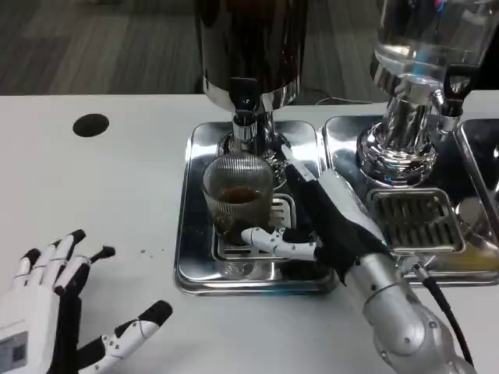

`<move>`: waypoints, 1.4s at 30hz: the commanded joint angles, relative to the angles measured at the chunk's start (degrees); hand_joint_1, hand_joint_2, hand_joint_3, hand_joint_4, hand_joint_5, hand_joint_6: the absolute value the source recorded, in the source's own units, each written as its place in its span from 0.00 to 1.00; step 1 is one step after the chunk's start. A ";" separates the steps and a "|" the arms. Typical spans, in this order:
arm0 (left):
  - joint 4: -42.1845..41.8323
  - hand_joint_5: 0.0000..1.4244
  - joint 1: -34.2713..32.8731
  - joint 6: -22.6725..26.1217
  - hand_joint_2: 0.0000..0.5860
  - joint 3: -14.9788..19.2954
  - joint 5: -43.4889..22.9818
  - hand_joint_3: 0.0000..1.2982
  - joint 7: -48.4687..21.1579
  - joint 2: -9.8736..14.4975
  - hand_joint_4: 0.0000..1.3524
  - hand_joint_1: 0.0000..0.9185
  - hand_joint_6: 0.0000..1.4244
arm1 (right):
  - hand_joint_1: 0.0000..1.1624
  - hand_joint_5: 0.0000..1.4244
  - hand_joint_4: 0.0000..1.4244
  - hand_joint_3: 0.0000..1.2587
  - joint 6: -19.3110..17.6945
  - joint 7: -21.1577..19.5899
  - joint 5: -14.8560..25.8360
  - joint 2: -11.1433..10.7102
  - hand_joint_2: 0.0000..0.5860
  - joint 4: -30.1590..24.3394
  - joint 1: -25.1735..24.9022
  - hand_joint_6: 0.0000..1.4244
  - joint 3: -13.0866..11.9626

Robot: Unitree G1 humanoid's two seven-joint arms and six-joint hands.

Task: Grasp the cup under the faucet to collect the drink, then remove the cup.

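Note:
A ribbed clear glass cup (238, 195) with a little brown drink in it stands on the drip grate under the dark faucet (245, 105) of the left dispenser. My right hand (312, 222) is open beside the cup on the right, its thumb curling across the front of the cup's base. My left hand (58, 308) hovers over the white table at the lower left, fingers spread, holding nothing.
The cup stands in a shiny steel tray (191, 257) with raised rims. A second dispenser (409, 93) with its own tray and grate (413, 218) stands to the right. A black round hole (91, 125) marks the table at the far left.

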 commanded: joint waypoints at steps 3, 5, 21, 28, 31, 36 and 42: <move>-0.63 0.09 0.59 -0.38 0.10 0.65 -0.49 0.33 -0.14 0.75 0.00 0.00 0.04 | 0.64 0.00 0.00 0.00 -0.55 -2.76 0.90 1.58 0.32 3.44 -1.94 0.00 -0.34; -0.73 0.09 0.62 -0.12 0.11 0.68 -0.24 0.34 0.04 0.59 0.00 0.00 0.04 | 0.64 0.00 0.00 0.00 -0.94 -3.35 0.99 1.93 0.32 4.37 -2.30 0.00 -0.34; 0.85 0.09 -0.04 -0.25 0.11 1.00 -0.94 0.37 0.49 0.23 0.00 0.00 0.04 | 0.69 0.00 0.00 0.00 -5.54 -8.13 2.43 3.98 0.30 10.73 -4.39 0.08 -0.42; 0.00 0.09 0.23 -0.83 0.11 1.93 -1.83 0.39 0.52 0.49 0.00 0.00 0.04 | 0.71 0.03 0.04 0.00 -7.80 -10.28 2.14 5.19 0.29 14.43 -5.47 0.10 0.08; 0.57 0.09 0.20 -0.93 0.11 1.98 -2.23 0.40 0.61 0.69 0.00 0.00 0.04 | 0.71 0.05 0.07 0.04 -8.38 -11.02 1.93 5.54 0.29 15.79 -6.12 0.12 0.29; 1.17 0.10 0.10 -1.28 0.11 2.19 -2.71 0.40 0.68 0.72 0.00 0.00 0.04 | 0.72 0.11 0.16 0.13 -9.55 -12.20 2.15 5.71 0.30 17.87 -6.85 0.15 0.28; 1.33 0.10 -0.04 -1.59 0.13 2.52 -3.14 0.41 0.55 0.80 0.00 0.00 0.04 | 0.73 0.18 0.24 0.22 -10.88 -13.00 2.72 6.04 0.29 20.73 -7.70 0.20 0.09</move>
